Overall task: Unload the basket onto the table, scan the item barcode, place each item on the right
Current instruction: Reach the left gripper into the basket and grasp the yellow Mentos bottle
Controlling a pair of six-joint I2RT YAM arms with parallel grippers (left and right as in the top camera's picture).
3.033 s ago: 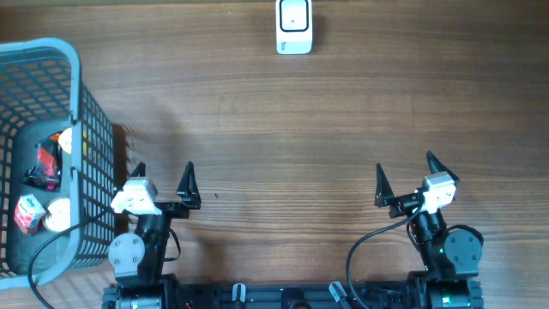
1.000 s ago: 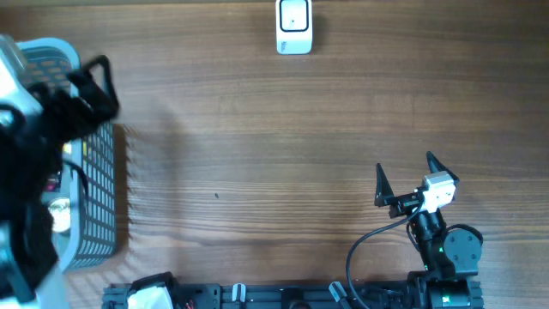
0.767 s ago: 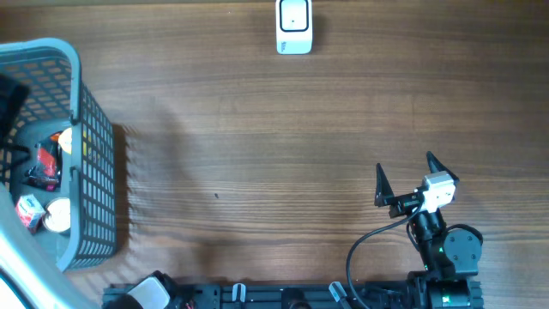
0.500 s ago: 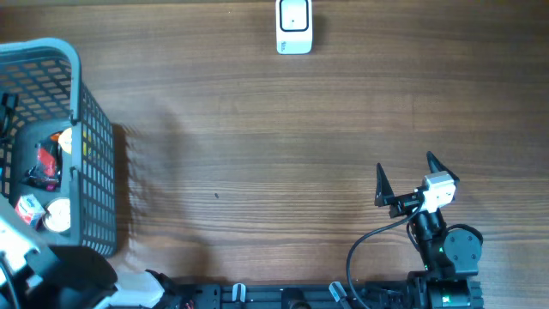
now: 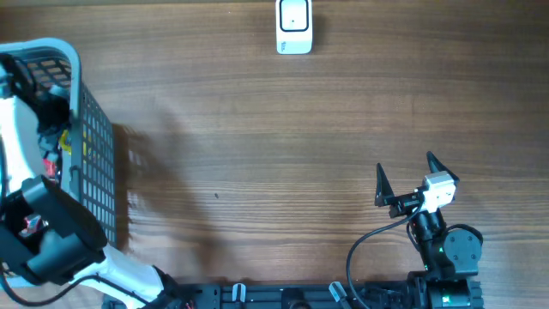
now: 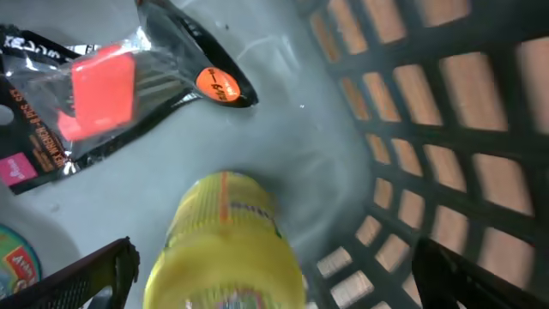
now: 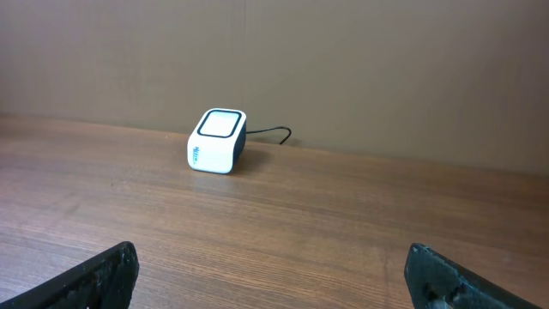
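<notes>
Early going: left end effector (image 6: 274,276) is hovering wide open, empty, over the yellow jar (image 6: 227,245) in the 9 o'clock basket (image 5: 94,154); nothing scanned yet.

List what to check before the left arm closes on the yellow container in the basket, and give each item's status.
1. Left jaws open: ok, both stand wide apart in the left wrist view.
2. Yellow container lined up between them: ok, it lies between them, a little left of centre.
3. Red packet out of the way: cannot tell, its wrapper ends close to the container.
4. Room beside the basket wall: cannot tell.
5. Barcode found on the container: cannot tell, the label is blurred.
6. Scanner unobstructed: ok, nothing stands in front of it.
</notes>
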